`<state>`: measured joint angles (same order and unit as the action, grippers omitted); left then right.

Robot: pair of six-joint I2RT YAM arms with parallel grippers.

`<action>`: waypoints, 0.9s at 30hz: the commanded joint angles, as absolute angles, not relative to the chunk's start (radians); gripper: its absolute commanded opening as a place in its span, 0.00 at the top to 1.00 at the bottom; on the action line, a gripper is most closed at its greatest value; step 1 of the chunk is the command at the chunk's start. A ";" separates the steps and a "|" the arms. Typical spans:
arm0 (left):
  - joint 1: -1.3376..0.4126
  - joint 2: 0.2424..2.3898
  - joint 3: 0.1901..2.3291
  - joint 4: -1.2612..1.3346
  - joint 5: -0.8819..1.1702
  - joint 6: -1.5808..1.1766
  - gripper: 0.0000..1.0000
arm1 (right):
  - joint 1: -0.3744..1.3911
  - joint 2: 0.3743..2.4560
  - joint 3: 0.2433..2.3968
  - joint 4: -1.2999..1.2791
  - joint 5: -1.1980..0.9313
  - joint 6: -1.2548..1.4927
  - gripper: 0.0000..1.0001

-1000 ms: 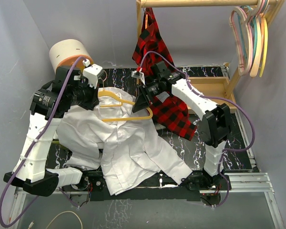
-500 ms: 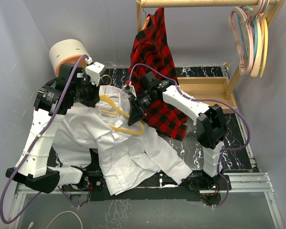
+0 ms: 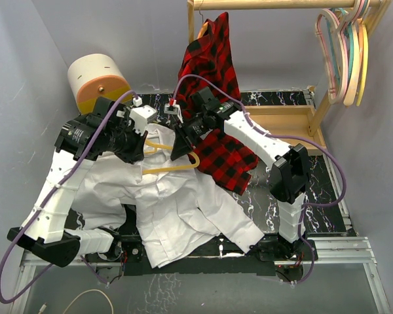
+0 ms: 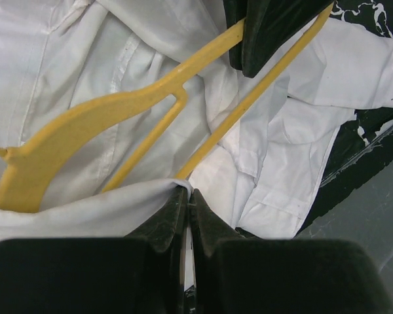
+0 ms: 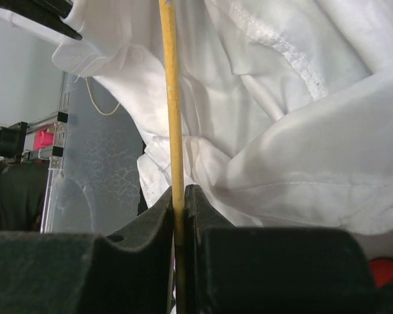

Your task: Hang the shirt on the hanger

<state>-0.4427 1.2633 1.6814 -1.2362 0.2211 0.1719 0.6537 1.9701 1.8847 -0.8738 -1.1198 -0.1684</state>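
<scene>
right claw [image 5: 178,196] pinches the hanger [image 3: 171,167], its long bar running across mid frame; left claw [image 4: 185,199] pinches the shirt [image 3: 183,209] by its left end.

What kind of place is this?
Probably a robot lab set up like a closet: two robot arms bolted to a table, a wooden clothes rail holding a plaid shirt, and spare hangers.

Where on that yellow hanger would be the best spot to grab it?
Probably a thin straight bar of the hanger, near its right end, which pokes clear of the shirt. Come from the right side. The bar is slim enough to pinch, and the right tool is shut on it there.
</scene>
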 commanded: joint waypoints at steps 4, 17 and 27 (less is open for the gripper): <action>-0.468 1.200 1.658 -1.177 0.246 0.145 0.86 | 0.667 1.926 1.840 -0.756 -1.115 -0.147 0.92; -0.254 1.289 1.820 -1.261 0.313 0.367 0.03 | 0.676 1.870 1.646 -0.659 -1.125 -0.149 0.92; -0.004 1.251 1.647 -1.199 0.521 0.472 0.08 | 0.679 1.888 1.628 -0.644 -1.092 -0.148 0.92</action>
<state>-0.1215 1.2526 1.6447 -1.2026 0.3813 0.4114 0.6670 1.9106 1.6321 -0.6819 -1.1156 -0.1356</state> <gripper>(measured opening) 0.950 0.097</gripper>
